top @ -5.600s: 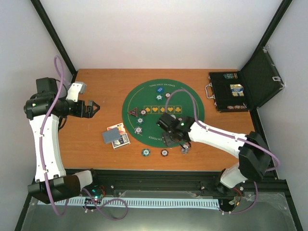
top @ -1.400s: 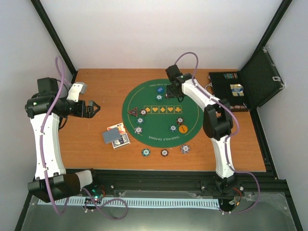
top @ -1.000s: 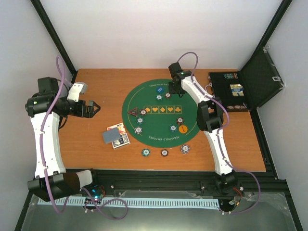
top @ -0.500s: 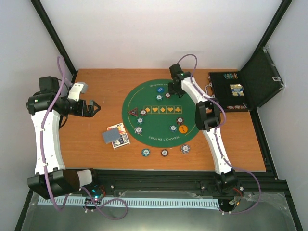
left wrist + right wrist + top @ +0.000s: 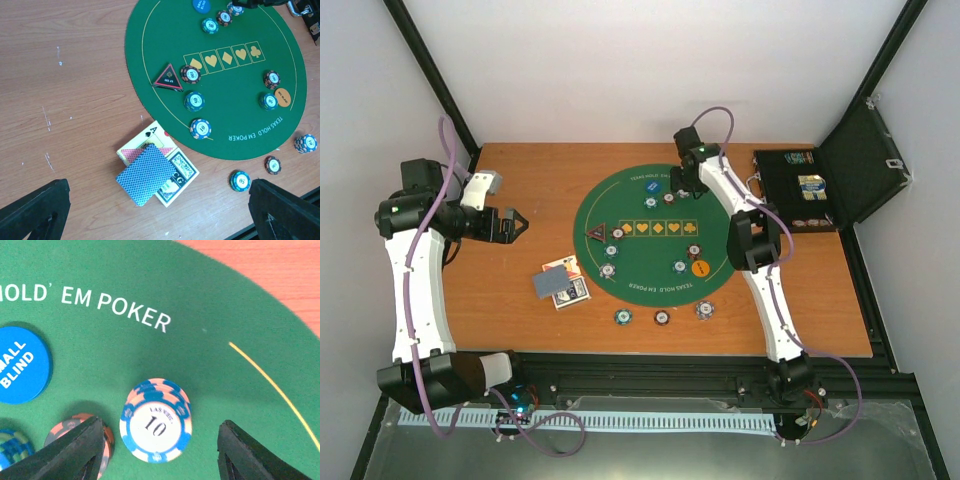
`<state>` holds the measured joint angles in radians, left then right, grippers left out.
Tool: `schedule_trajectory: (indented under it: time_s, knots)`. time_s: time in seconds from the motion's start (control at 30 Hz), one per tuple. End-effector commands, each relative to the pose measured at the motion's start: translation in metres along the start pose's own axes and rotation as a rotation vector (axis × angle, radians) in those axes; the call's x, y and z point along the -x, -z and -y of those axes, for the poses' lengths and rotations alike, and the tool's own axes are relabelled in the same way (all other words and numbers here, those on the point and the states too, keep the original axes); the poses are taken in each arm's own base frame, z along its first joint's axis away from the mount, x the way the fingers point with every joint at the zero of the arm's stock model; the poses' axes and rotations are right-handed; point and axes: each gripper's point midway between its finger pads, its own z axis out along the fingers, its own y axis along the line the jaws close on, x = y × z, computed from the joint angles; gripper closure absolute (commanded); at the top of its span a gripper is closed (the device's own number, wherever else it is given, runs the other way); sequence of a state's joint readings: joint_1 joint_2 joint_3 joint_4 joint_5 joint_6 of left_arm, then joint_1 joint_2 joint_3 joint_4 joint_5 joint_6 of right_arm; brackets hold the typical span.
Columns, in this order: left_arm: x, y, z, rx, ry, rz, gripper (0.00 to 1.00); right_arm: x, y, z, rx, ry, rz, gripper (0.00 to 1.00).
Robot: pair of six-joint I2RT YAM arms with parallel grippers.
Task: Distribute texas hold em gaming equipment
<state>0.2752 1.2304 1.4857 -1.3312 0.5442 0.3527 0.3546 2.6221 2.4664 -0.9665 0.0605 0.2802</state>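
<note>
My right gripper (image 5: 685, 186) hangs over the far side of the green mat (image 5: 720, 232). In the right wrist view it is open (image 5: 161, 426), with a stack of blue-and-white "10" chips (image 5: 156, 427) standing on the felt between its jaws, untouched. The blue small-blind disc (image 5: 20, 365) and an orange-edged chip (image 5: 75, 432) lie to its left. My left gripper (image 5: 515, 225) is open and empty, high over the table's left side. Below it lie a blue-backed card deck (image 5: 147, 174) on face-up cards, the red-edged triangle marker (image 5: 168, 79) and the orange disc (image 5: 283, 97).
Several chips sit on the mat around the printed suit row (image 5: 660, 228). Three more chips (image 5: 662, 318) lie on the wood by the near edge. The black case (image 5: 798, 190) stands open at the far right, its lid up.
Since the earliest frame my right gripper has moved from the mat's near right edge to its far side. In the last second it only shifted slightly. The left arm barely moved.
</note>
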Motion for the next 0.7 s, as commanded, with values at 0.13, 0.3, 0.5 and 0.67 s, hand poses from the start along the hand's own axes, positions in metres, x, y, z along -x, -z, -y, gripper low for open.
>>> schedule_trajectory:
  time_s: [0.13, 0.3, 0.5, 0.67]
  knots:
    - [0.003, 0.005, -0.003, 0.03, -0.015, 0.018, 0.0, 0.015, 0.125, 0.007, 0.0, -0.016, 0.112, 0.37]
    - [0.004, 0.006, 0.0, 0.024, -0.011, 0.035, 0.0, -0.069, 0.157, -0.006, 0.007, 0.04, 0.08, 0.27]
    - [0.001, 0.004, 0.002, 0.006, -0.007, 0.037, 0.0, -0.179, 0.19, -0.013, 0.017, 0.066, 0.053, 0.17]
    - [-0.002, 0.006, 0.002, 0.021, -0.02, 0.038, 0.0, -0.258, 0.191, -0.005, 0.008, 0.063, -0.014, 0.15]
